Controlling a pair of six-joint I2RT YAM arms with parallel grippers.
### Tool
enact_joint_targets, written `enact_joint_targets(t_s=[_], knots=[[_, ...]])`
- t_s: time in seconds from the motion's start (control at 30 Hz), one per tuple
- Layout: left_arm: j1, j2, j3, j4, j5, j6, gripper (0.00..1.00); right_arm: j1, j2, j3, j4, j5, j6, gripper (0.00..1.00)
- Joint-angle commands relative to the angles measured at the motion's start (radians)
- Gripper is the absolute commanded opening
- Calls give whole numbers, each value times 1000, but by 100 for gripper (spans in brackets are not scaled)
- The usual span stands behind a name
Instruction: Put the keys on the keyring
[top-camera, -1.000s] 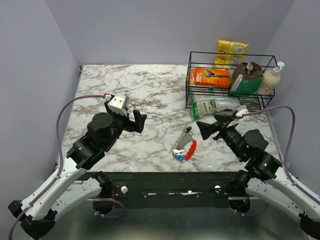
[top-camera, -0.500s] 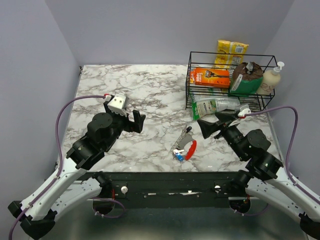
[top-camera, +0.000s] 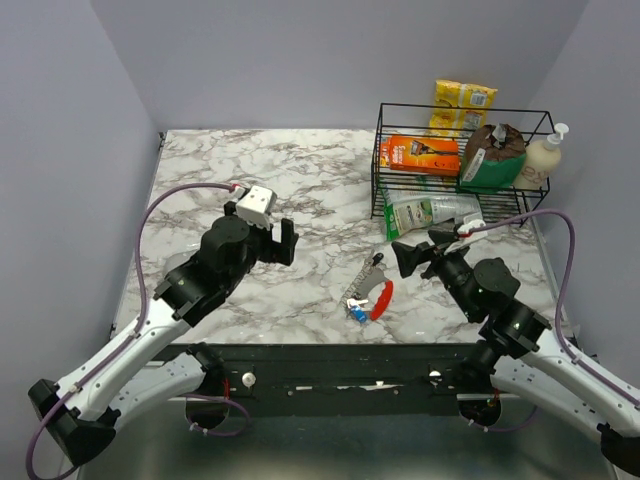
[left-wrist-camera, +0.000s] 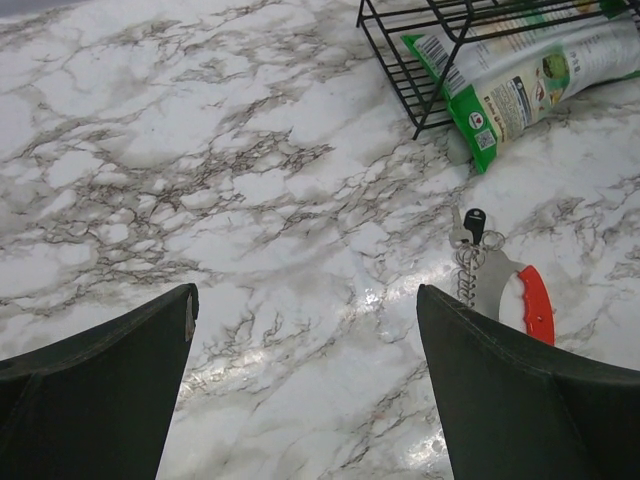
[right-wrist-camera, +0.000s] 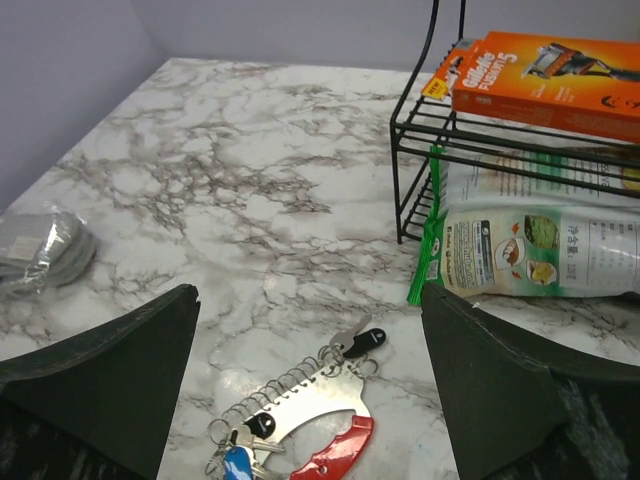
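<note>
The keyring (top-camera: 381, 299) is a red curved clip on a silvery plate, lying on the marble table near its front edge. It also shows in the right wrist view (right-wrist-camera: 340, 455) and the left wrist view (left-wrist-camera: 536, 303). The keys lie with it: a blue-headed key (right-wrist-camera: 237, 465) at its near end and a dark-headed key (right-wrist-camera: 368, 340) at its far end. Whether they hang on it I cannot tell. My left gripper (top-camera: 279, 240) is open and empty, left of the bunch. My right gripper (top-camera: 412, 256) is open and empty, just right of it.
A black wire basket (top-camera: 378, 175) at the back right holds an orange razor box (top-camera: 423, 155) and a brown-green bag (top-camera: 494, 155). A green-white packet (top-camera: 430, 212) lies at its foot. A soap bottle (top-camera: 545, 155) and yellow packs (top-camera: 464, 98) stand behind.
My left arm has moved slightly down. My right gripper has barely shifted. The key bunch has not moved.
</note>
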Motion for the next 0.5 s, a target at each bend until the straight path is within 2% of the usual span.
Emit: enact_joint_targets(t_s=[0.0, 0.47], knots=[[-1, 57, -20, 14, 11, -27, 99, 3, 18, -36, 28, 95, 0, 100], [13, 228, -49, 104, 45, -93, 99, 5, 93, -101, 86, 228, 13, 100]])
